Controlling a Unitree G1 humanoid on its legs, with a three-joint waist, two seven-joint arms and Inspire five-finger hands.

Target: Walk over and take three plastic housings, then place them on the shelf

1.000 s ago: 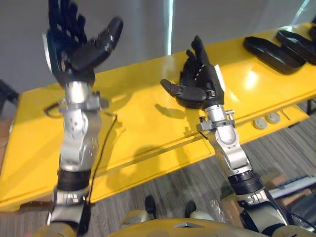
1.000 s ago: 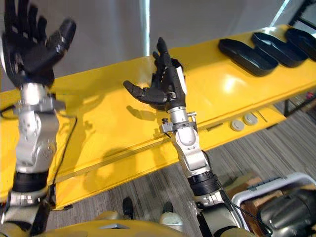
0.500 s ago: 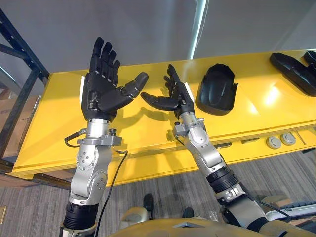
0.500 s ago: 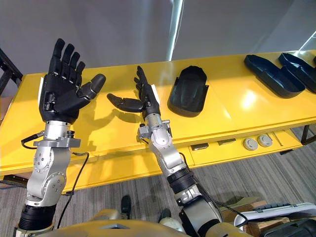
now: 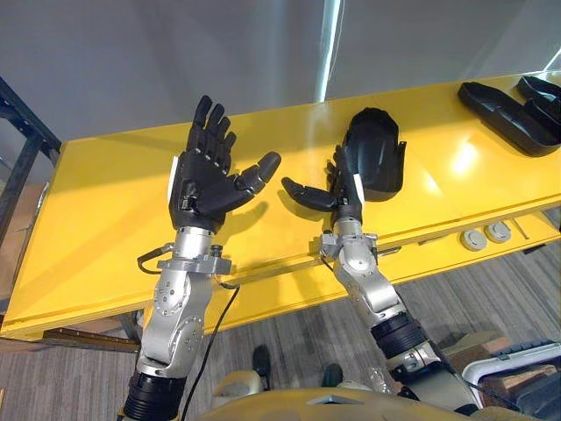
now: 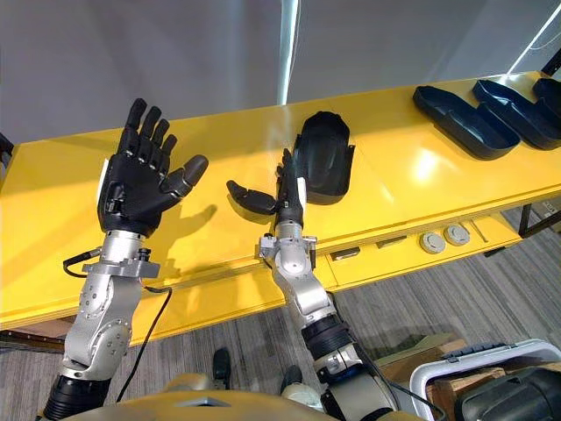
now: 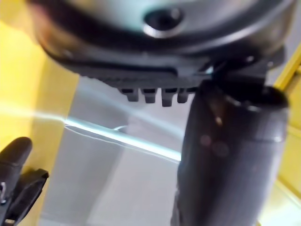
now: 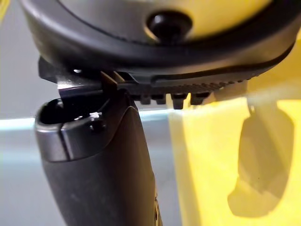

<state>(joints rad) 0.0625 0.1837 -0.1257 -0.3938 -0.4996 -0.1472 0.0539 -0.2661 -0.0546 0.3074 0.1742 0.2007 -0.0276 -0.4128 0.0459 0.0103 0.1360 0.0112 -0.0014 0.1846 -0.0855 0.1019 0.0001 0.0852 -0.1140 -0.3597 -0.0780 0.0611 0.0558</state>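
Housing point(image 5: 375, 156) on yellow tabletop point(image 5: 105, 219). Right hand point(image 5: 344, 198) just beside housing, fingers point(image 6: 287, 180) spread, perhaps touching its edge. Left hand point(image 5: 203, 182) raised, farther from housing, fingers spread, empty. Other housings point(image 5: 507, 116) well apart from it.

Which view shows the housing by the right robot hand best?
Right eye view: the housing lies whole on the table, beside the right robot hand. Left eye view: that robot hand overlaps its edge. Right wrist view gives a blurred dark shape, maybe it.
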